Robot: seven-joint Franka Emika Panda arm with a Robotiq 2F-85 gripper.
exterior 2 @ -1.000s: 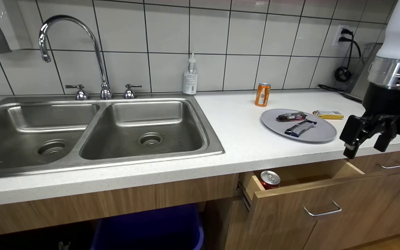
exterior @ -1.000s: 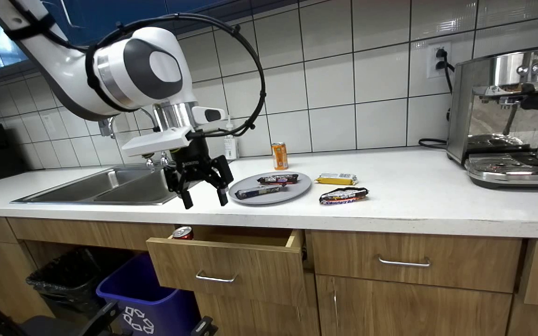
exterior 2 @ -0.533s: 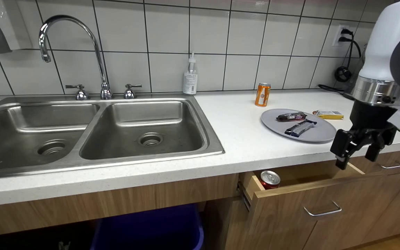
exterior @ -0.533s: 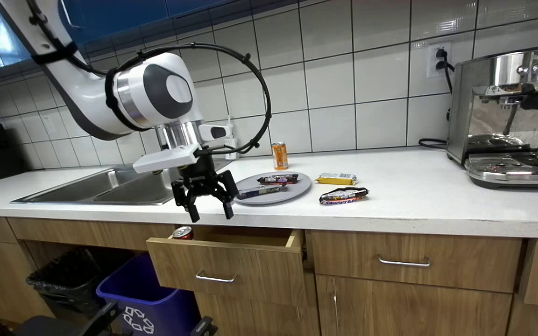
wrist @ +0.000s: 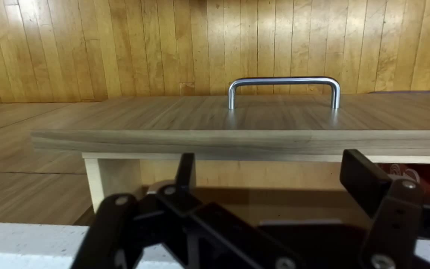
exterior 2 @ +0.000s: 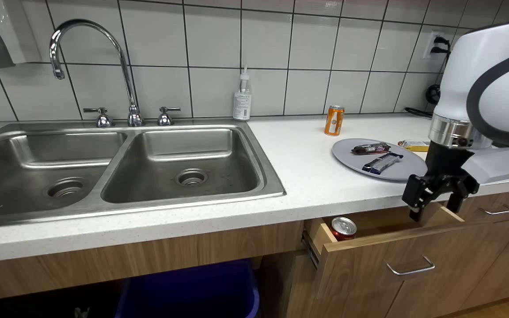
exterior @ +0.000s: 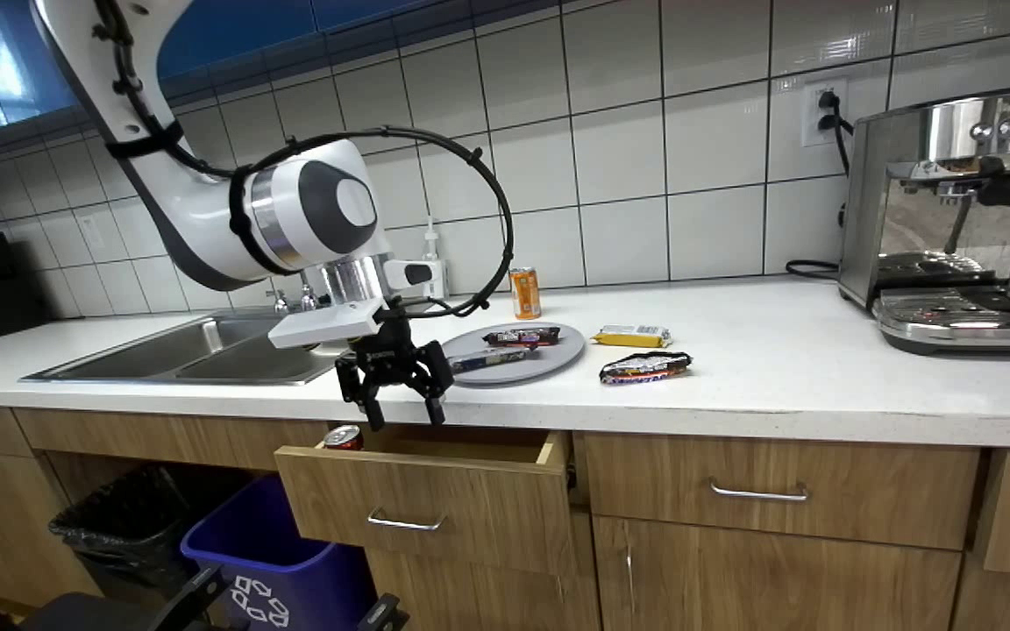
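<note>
The drawer (exterior: pixel 435 492) was found pulled out beneath the white surface (exterior: pixel 768 368), its metal handle (wrist: pixel 284 80) set on the front face. A red can (exterior: pixel 344 436) was seen standing inside it, at ten o'clock from the drawer's middle in an exterior view, and was partly cut off in the wrist view. The pincer (exterior: pixel 406 419) was positioned just above the drawer, at twelve o'clock from it, and its fingers (wrist: pixel 364 183) were observed spread wide apart. From the pincer, a grey plate (exterior: pixel 558 352) was recorded on the surface at two o'clock, with two dark bars (exterior: pixel 521 336) laid on it. An orange can (exterior: pixel 525 293) was noted upright at twelve o'clock from the plate; a yellow package (exterior: pixel 632 336) and a black package (exterior: pixel 645 367) were seen toward three o'clock from it, lying apart. A coffee machine (exterior: pixel 952 219) was sited farther off at two o'clock from the pincer, a steel sink (exterior 2: pixel 112 170) toward ten o'clock, and a blue bin (exterior: pixel 321 578) at eight o'clock from the drawer.
</note>
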